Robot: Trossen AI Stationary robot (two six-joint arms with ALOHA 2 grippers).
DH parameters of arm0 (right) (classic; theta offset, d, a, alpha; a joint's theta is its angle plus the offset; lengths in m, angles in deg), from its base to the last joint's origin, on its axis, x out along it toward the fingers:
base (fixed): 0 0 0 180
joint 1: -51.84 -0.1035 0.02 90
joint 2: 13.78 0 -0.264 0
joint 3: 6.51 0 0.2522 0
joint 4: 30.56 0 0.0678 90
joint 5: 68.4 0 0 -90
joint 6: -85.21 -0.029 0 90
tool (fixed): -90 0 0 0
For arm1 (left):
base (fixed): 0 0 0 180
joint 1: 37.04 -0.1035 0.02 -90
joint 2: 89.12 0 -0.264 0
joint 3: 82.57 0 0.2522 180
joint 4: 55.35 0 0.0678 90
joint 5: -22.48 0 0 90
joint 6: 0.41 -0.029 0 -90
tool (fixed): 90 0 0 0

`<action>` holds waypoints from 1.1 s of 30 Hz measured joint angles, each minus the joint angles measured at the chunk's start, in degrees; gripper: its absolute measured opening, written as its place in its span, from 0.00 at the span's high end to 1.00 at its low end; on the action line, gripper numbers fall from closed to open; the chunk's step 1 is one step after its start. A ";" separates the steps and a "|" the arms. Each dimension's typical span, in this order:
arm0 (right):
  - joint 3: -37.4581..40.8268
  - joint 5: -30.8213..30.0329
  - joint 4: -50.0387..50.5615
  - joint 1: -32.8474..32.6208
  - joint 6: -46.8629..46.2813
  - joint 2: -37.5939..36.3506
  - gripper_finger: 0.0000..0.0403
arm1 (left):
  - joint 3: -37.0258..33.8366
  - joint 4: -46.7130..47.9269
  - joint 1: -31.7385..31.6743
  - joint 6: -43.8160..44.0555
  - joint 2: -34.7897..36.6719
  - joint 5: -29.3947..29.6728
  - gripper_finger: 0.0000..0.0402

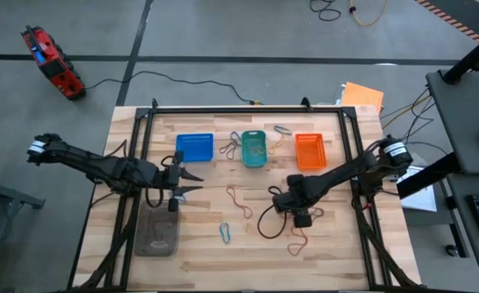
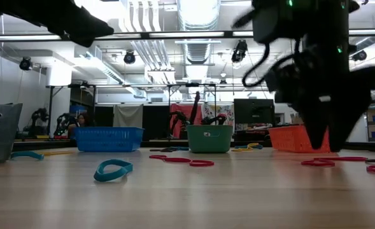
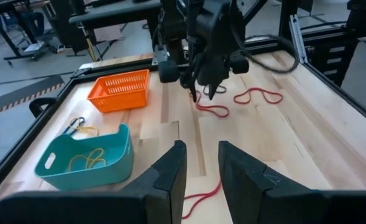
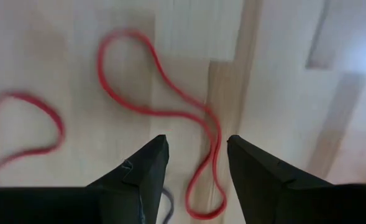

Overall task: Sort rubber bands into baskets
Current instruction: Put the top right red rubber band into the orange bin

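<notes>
Three baskets stand in a row at the far side: blue, teal and orange. Yellowish bands lie in the teal basket. My right gripper is open and points down at the table's middle. Its fingers stand on either side of a red rubber band that lies flat on the wood; I see no touch. My left gripper is open and empty, above the table near the blue basket. More red bands and a blue band lie loose on the table.
A clear grey container sits at the near left. A black cable loop hangs from my right arm beside the bands. Loose bands lie between the teal and orange baskets. The black frame rails run along the table's edges.
</notes>
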 joint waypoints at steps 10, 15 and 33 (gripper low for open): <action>0.86 -1.18 -2.94 0.91 0.76 3.13 0.64 | 0.00 -0.56 0.02 0.22 -1.14 0.04 0.81; 1.00 0.32 -3.66 2.01 2.45 4.75 0.78 | 0.00 -0.72 0.02 0.24 -1.20 0.17 0.81; 1.41 0.05 -7.67 2.31 1.55 -0.23 0.97 | 0.00 -0.98 0.02 0.63 -1.14 1.04 0.81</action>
